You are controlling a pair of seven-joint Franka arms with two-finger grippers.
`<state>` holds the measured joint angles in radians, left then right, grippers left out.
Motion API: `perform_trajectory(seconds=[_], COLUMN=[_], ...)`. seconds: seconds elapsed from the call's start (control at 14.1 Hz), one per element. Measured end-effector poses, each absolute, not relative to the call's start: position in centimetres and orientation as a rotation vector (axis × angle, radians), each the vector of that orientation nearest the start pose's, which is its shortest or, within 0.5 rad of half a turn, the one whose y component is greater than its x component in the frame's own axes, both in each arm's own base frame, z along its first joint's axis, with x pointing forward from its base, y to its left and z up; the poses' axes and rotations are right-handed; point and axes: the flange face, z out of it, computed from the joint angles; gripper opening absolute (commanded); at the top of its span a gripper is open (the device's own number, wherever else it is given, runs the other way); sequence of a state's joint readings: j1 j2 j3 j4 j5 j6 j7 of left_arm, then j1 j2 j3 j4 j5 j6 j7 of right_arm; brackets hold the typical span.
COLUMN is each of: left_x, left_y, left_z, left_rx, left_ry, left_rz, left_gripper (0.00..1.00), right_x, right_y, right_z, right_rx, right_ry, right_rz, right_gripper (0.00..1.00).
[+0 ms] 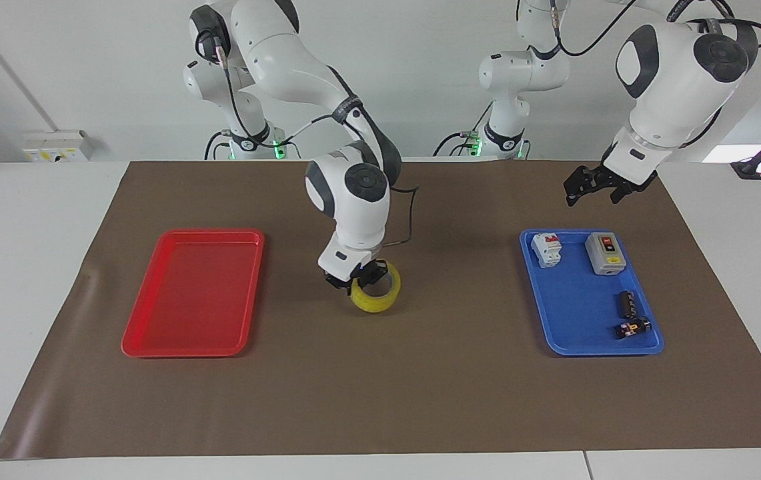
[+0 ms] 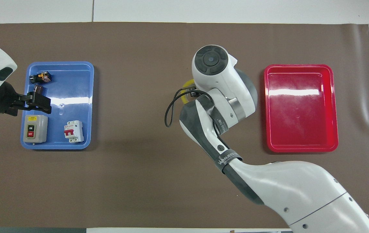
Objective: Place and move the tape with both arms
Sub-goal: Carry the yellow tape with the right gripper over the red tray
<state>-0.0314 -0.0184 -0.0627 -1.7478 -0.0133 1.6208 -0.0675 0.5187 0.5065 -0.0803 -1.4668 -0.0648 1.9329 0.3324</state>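
Near the middle of the facing view, the right gripper (image 1: 358,276) pinched the rim of the tape (image 1: 376,295), which appeared lifted off the brown mat (image 1: 380,400) between the red tray (image 1: 153,333) and blue tray (image 1: 567,333). At upper right, the left gripper (image 1: 592,187) hung over the mat by the blue tray, fingers seemingly spread
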Motion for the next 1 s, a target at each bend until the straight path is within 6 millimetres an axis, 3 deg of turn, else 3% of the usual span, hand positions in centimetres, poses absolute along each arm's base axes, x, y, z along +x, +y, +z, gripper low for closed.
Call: perform_trajectory(seconds=[0.14,0.28,0.43,0.64,0.78,1.0], left_x=[54.2,54.1,54.1,54.1,54.1,54.1], left_y=[-5.2,-5.2,-5.2,-5.2,-5.2,-5.2], left_z=[56.1,56.8,56.9,57.0,57.0,57.0], left_rx=[-3.142,-3.143,-3.144,-3.144,-3.144,-3.144], left_ry=[0.038,0.039,0.039,0.039,0.038,0.038], left_rz=[0.152,0.132,0.128,0.126,0.126,0.125], left_gripper=[1.00,1.00,1.00,1.00,1.00,1.00], right_x=[63.4,62.6,61.1,59.3,58.0,55.6], right_y=[23.5,15.8,8.0,-1.0,-4.0,-4.5], right_z=[42.5,45.0,45.2,43.1,39.8,35.4], right_rx=[-3.237,-3.210,-3.170,-3.128,-3.129,-3.136], right_ry=[-0.297,-0.424,-0.548,-0.666,-0.701,-0.716], right_rz=[0.054,0.107,0.149,0.120,0.027,-0.087], right_gripper=[0.00,0.00,0.00,0.00,0.00,0.00])
